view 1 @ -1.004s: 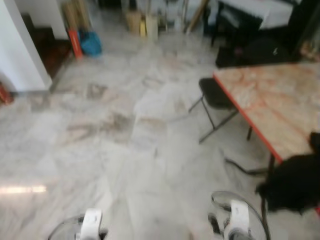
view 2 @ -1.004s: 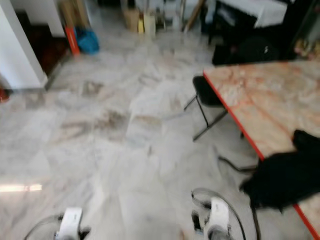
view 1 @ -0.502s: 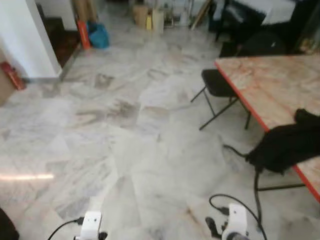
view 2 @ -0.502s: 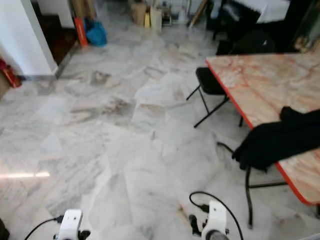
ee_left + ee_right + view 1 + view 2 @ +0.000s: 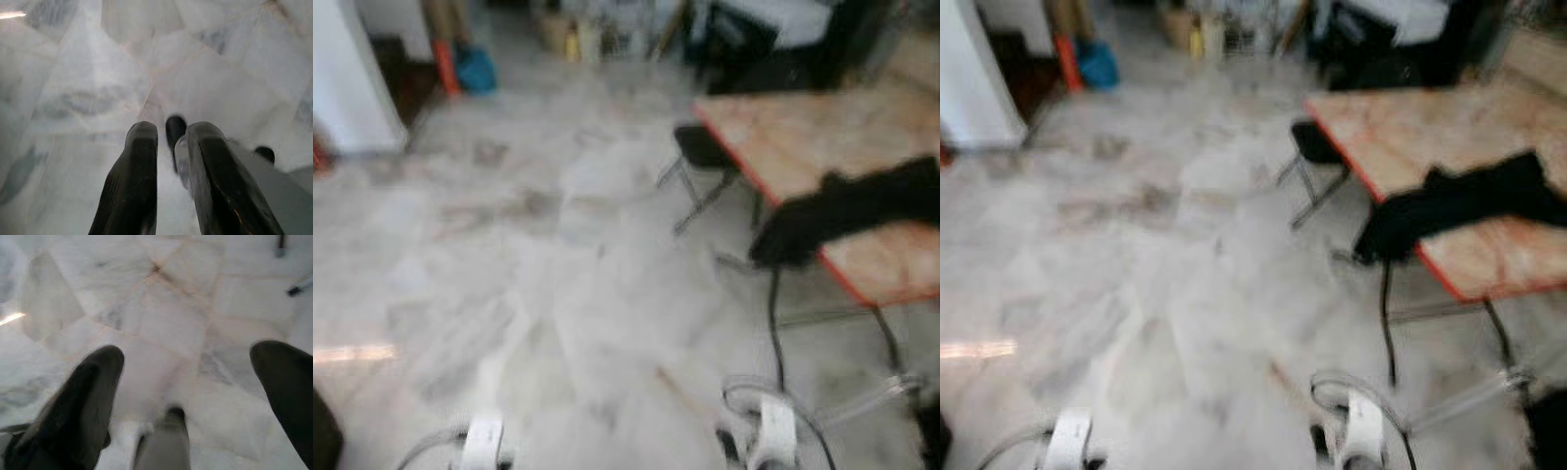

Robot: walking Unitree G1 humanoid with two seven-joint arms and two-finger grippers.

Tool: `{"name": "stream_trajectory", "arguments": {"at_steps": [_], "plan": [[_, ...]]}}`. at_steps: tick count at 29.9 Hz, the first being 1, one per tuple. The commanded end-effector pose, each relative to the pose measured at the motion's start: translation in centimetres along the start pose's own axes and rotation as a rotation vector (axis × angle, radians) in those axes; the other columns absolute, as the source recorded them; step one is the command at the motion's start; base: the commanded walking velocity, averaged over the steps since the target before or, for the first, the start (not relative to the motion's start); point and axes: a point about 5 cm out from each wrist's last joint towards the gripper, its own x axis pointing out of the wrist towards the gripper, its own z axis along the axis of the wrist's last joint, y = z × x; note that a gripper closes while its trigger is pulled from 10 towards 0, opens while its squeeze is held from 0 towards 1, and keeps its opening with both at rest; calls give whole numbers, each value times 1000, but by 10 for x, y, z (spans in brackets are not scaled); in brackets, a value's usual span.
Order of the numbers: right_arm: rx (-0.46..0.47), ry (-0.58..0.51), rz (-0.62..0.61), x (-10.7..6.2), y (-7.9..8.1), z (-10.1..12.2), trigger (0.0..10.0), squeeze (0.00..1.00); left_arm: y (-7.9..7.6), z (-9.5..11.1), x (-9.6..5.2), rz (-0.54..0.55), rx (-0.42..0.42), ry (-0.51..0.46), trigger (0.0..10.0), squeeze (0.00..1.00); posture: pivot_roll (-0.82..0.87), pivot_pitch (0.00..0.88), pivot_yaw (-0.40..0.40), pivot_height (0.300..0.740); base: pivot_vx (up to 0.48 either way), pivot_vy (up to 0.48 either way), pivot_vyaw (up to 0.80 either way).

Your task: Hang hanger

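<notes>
Blurred view over a marble floor (image 5: 509, 264), with both arms hanging low.

A black garment (image 5: 1449, 201) drapes over the red-edged worktop (image 5: 1410, 127), just beside a black folding chair (image 5: 700, 147); I can't make out a hanger. The left end effector (image 5: 171, 142) has its fingers nearly together, gripping nothing; the right end effector (image 5: 188, 367) is spread wide and empty above the floor.

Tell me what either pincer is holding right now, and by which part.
Nothing. The left pincer is nearly closed on air; the right pincer is wide open above bare floor.
</notes>
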Motion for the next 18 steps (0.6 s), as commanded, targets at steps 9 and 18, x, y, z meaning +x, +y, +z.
{"name": "stream_trajectory", "arguments": {"at_steps": [9,18], "plan": [[1,1,-12,-1,-4,0,10000,0,-5,-10,-1,0,-18,30,10000,0,65,0,-41,740,-151,0,0],[-14,20,-8,0,-1,-2,10000,0,-2,-9,-2,10,-34,25,10000,0,62,0,-39,740,0,0,-517]]}}
